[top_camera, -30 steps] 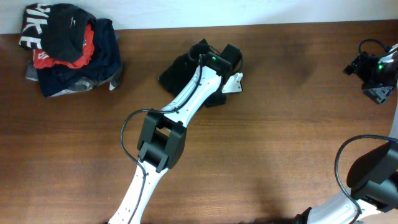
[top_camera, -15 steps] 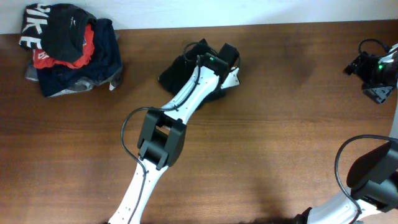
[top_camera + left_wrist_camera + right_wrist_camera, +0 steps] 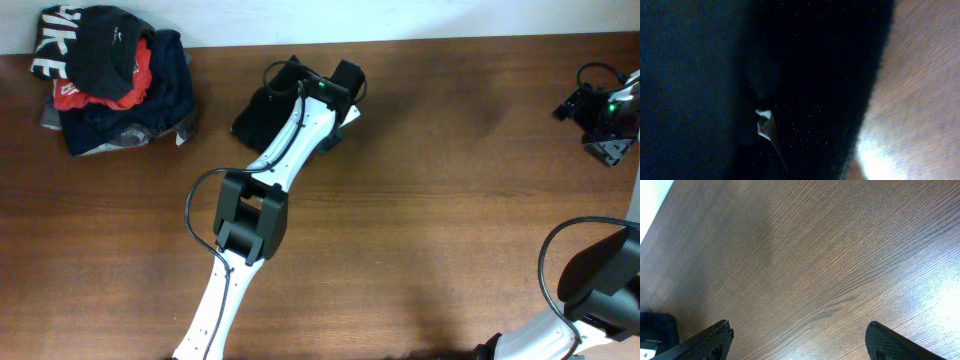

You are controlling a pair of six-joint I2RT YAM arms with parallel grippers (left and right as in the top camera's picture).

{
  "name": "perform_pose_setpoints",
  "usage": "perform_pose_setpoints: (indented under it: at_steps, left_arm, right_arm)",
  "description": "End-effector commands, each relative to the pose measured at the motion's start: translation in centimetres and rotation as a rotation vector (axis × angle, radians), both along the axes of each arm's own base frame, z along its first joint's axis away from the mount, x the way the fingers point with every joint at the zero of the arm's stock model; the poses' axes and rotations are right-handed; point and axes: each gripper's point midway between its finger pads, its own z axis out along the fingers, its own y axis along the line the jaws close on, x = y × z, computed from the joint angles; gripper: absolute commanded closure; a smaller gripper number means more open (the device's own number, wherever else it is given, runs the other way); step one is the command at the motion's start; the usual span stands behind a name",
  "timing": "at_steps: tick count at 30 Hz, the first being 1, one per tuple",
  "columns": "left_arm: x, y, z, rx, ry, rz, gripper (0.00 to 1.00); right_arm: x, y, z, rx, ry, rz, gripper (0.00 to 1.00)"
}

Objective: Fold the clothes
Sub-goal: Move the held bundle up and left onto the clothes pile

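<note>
Shifted left together: T-shirt [image 3: 258, 112] and left claw [image 3: 338, 88], clenched on its fabric; right claw [image 3: 800, 339] released over table [image 3: 450, 200].

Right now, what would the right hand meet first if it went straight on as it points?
Probably the wooden table; nothing shows between the open right hand and it, though depth is unclear.

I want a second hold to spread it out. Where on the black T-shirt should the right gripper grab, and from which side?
Probably the bare lobe of the black T-shirt left of the left arm, from straight above: it lies bunched, with no flat edge to slide under. The shut left gripper covers its right part. The open right gripper is far off, so reach is doubtful.
</note>
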Motion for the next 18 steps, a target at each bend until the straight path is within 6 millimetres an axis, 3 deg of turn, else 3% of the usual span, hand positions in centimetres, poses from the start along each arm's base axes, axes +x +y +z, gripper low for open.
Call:
perform_pose_setpoints:
  at_steps: [1,4,6,10,18]
  left_arm:
    - [2.0,0.9,4.9,-0.031,-0.112,0.066,1.00]
    - [3.0,1.6,9.9,-0.077,-0.198,0.093,0.99]
    - [4.1,2.9,15.2,-0.141,-0.308,0.141,0.99]
    - [5.6,6.3,21.0,-0.207,-0.451,0.209,1.00]
    - [8.2,14.7,24.8,-0.220,-0.590,0.355,1.00]
  right_arm:
    - [0.2,-0.1,-0.2,-0.014,0.007,0.009,0.11]
    - [0.2,-0.1,-0.2,-0.016,0.005,0.009,0.11]
    - [0.2,-0.1,-0.1,-0.016,0.004,0.010,0.11]
    - [0.2,-0.1,-0.1,-0.016,0.004,0.010,0.11]
    - [0.2,-0.1,-0.2,-0.016,0.005,0.009,0.11]
